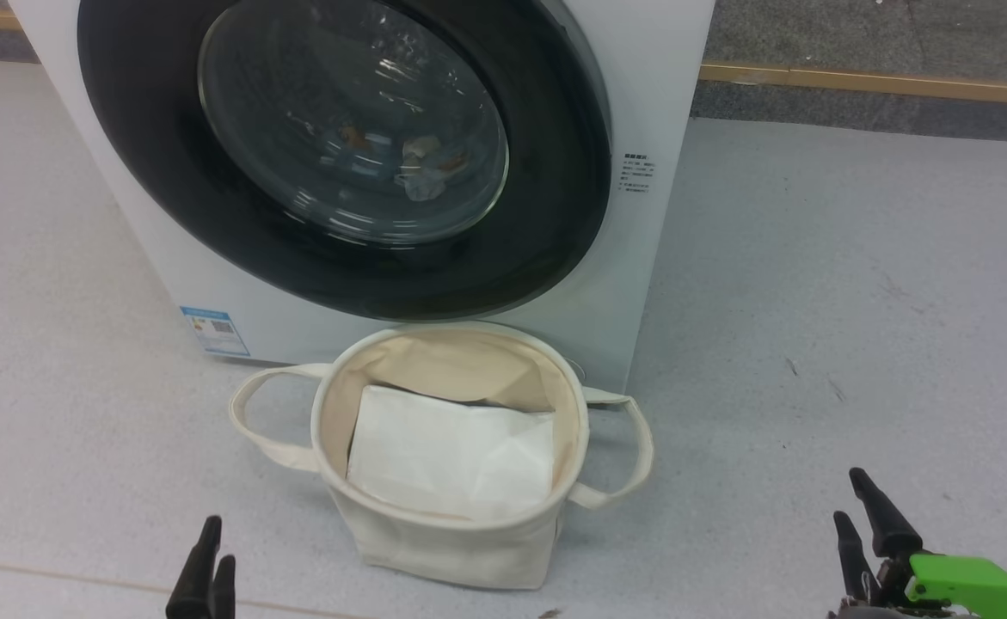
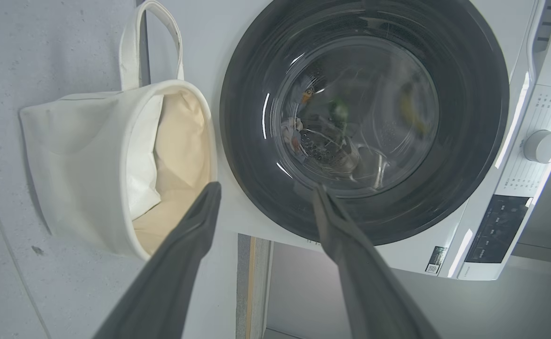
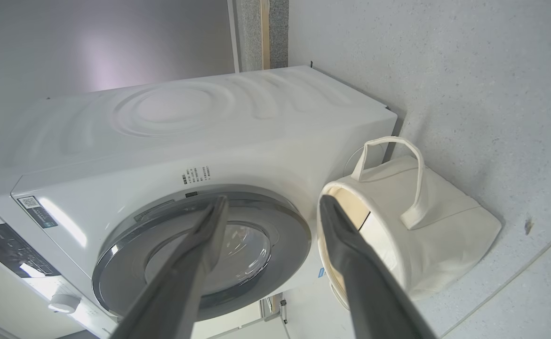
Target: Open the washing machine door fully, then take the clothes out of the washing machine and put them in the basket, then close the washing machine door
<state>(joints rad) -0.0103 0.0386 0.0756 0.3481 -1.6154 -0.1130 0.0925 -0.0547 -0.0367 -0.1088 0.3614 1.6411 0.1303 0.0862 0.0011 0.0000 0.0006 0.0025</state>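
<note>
A round cream canvas basket (image 1: 456,550) with two loop handles holds a flat folded white sheet (image 1: 451,456), propped against its inner wall. Inside the white boxy front-loading washing machine (image 1: 649,258), pale blue and white clothes (image 1: 424,168) with orange spots lie behind the glass. Its large round door (image 1: 133,198), with a glossy black rim and a domed clear centre, is slightly ajar from the washer's front. The left claw (image 1: 217,543) and right claw (image 1: 849,497) both have their fingers spread apart, gripping nothing. The basket stands on the floor between the two claws, just beyond their tips, touching neither. The door is farther ahead, past the basket.
</note>
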